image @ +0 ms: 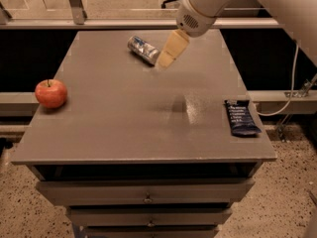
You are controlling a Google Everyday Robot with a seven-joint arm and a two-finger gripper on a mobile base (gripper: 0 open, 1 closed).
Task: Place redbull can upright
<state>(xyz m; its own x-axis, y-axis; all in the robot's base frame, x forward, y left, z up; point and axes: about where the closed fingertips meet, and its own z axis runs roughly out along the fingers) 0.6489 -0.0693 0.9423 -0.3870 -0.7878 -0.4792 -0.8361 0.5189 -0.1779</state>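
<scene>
The redbull can (142,49) is a slim silver can with blue patches. It lies on its side at the far middle of the grey table (124,113). My gripper (171,51), with pale yellow fingers, hangs from the white arm just to the right of the can, its tips close to the can's near end. It holds nothing that I can see.
A red apple (51,93) sits near the table's left edge. A dark blue flat snack wrapper (240,117) lies near the right edge. Drawers run below the tabletop. A metal rail stands behind the table, and a white cable hangs at the right.
</scene>
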